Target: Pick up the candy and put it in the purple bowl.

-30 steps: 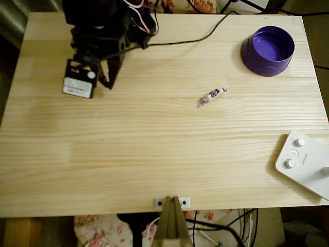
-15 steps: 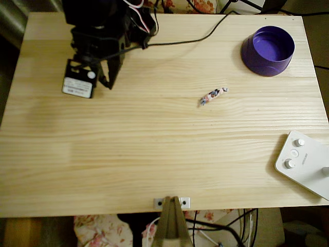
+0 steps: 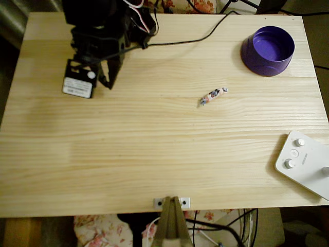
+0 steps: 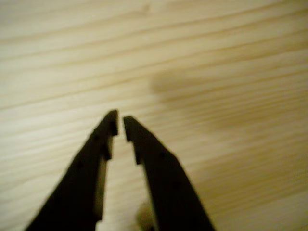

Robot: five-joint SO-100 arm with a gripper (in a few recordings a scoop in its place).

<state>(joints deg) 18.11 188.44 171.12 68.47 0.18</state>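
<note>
Candy lies mid tabletop, apart from the purple bowl at far right. Pincer at far left is nearly closed, holding nothing.

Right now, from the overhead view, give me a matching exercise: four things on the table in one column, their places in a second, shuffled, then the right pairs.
Things:
1. candy
2. purple bowl
3. end effector
4. white box with knobs

Places in the overhead view:
A. lower right edge of the table
B. upper left, above bare wood
C. upper right corner
D. near the middle, lying loose on the wood

Pairs: 1-D, 2-C, 3-B, 4-A
</note>
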